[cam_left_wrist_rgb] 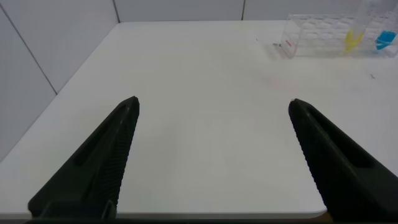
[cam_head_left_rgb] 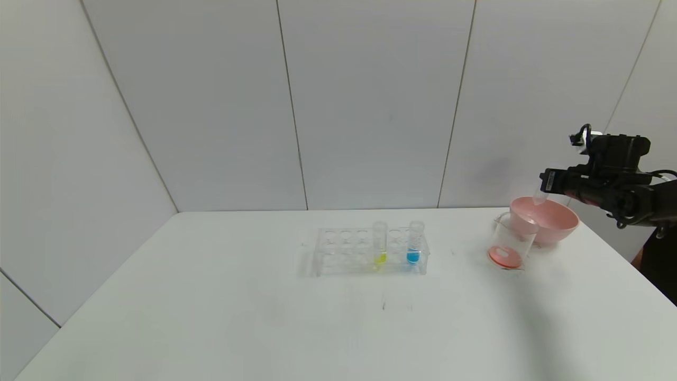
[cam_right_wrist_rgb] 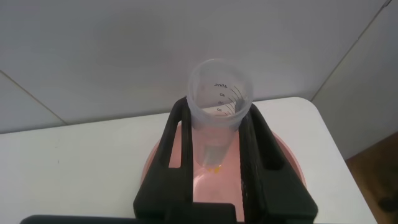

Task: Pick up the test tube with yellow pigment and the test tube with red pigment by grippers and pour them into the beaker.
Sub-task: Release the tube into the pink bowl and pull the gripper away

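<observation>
Looking across the surface (cam_head_left_rgb: pixel 264 328), you find the pink bowl (cam_head_left_rgb: pixel 555 225) beneath your right tool (cam_head_left_rgb: pixel 545 185), which pinches the emptied red test tube (cam_head_left_rgb: pixel 540 198); the beaker (cam_head_left_rgb: pixel 510 243) sits beside, holding red. The upright yellow test tube (cam_head_left_rgb: pixel 380 243) lies leftward, nearer your spread left tool (cam_left_wrist_rgb: pixel 211 124).

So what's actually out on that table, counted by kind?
Test tubes: 3, namely yellow-tipped and blue-tipped in the rack, plus one gripped by the right tool over the bowl
Clear tube rack: 1
Glass beaker with red-orange liquid: 1
Pink bowl: 1
Total: 6
</observation>
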`<state>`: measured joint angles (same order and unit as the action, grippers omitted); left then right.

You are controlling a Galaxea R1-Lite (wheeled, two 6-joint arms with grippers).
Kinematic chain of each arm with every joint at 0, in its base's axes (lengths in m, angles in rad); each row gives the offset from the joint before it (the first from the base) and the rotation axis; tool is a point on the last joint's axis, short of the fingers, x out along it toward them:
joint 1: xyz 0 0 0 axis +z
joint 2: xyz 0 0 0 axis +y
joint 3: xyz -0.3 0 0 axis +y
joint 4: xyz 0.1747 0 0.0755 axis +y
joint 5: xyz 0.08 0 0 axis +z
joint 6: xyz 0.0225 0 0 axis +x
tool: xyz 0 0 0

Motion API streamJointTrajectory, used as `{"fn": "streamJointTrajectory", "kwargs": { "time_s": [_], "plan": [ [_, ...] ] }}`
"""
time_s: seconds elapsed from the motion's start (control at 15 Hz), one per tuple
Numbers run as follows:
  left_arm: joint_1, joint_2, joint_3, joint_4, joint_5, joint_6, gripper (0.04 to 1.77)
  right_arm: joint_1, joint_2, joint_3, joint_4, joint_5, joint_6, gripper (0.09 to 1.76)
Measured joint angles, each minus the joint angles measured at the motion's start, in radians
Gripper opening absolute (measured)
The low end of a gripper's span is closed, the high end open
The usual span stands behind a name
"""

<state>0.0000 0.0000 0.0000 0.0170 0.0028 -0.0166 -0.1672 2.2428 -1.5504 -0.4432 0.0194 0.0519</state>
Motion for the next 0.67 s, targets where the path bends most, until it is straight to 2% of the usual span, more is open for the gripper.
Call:
{"fn": "streamJointTrajectory", "kwargs": {
  "time_s": [0.2,0.4,0.67],
  "plan": [
    [0.0,0.0,0.0,0.0,0.0,0.0,1.72,-0.004,0.001,0.003,-0.007,0.002,0.001,0.49],
    [0.0,0.0,0.0,0.0,0.0,0.0,1.72,-0.011,0.002,0.004,-0.018,0.003,0.002,0.86],
    [0.0,0.0,0.0,0.0,0.0,0.0,1.72,-0.013,0.001,0.01,-0.025,0.002,0.001,1.2]
  ]
}}
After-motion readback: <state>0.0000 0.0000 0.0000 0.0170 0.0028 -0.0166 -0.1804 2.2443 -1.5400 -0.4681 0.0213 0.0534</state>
